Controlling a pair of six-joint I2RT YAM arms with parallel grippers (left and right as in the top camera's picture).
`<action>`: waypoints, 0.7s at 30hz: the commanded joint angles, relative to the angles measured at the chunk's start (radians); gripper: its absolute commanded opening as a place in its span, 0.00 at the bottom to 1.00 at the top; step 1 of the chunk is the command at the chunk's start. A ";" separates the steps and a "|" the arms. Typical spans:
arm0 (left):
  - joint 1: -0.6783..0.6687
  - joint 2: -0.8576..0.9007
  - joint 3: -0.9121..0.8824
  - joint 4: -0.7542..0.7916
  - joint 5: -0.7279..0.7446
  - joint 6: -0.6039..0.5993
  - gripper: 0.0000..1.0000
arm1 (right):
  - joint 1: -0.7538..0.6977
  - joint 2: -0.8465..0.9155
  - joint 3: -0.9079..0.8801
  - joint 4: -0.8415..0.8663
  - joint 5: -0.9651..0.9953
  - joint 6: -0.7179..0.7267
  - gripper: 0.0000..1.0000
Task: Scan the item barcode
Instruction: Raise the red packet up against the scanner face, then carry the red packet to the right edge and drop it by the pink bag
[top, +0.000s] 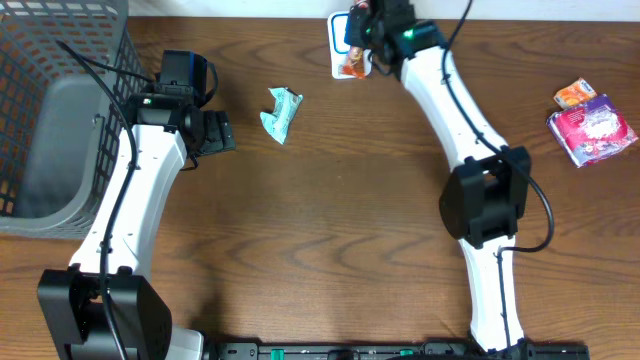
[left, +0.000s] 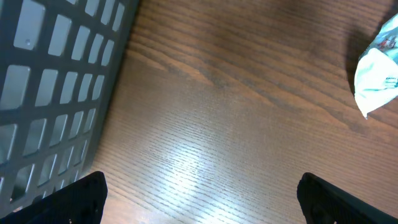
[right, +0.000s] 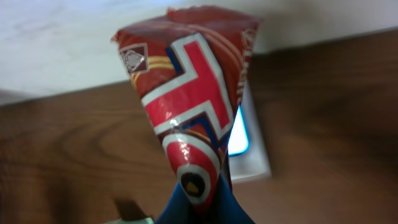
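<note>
The scanning step itself is in hand. The right tool (top: 364, 42) is closed on the red packet (right: 193, 112), pinching it by one end. It holds the packet off the table (top: 350, 220), just in front of the scanner (top: 338, 30), a white slab with a lit blue window at the far edge. In the wrist view the packet hangs directly ahead of the tool and covers much of that window. The next move is probably to carry the packet away from the scanner and release it. No barcode shows on the side facing the camera, so it may already lie on the scanner's side. The left tool (top: 218, 132) is wide open and holds nothing, over bare wood, with a teal packet (top: 282, 112) off to its right and the grey basket (top: 60, 110) close on its left. Only the overhead view gives the layout: both arms, the basket, and two more packets (top: 595, 130) lying well apart from the right tool on its right. Only the right wrist view shows the packet's print and the blue glow behind it. Only the left wrist view shows the basket's lattice wall close up and the wide-spread fingers (left: 81, 199).
</note>
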 joint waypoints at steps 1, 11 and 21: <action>0.002 0.010 0.004 -0.003 -0.020 0.006 0.98 | -0.099 -0.007 0.102 -0.106 0.039 -0.014 0.01; 0.002 0.010 0.005 -0.003 -0.020 0.006 0.98 | -0.395 -0.007 0.168 -0.575 0.408 -0.113 0.01; 0.002 0.010 0.004 -0.003 -0.020 0.006 0.98 | -0.684 -0.007 0.167 -0.729 0.449 -0.112 0.02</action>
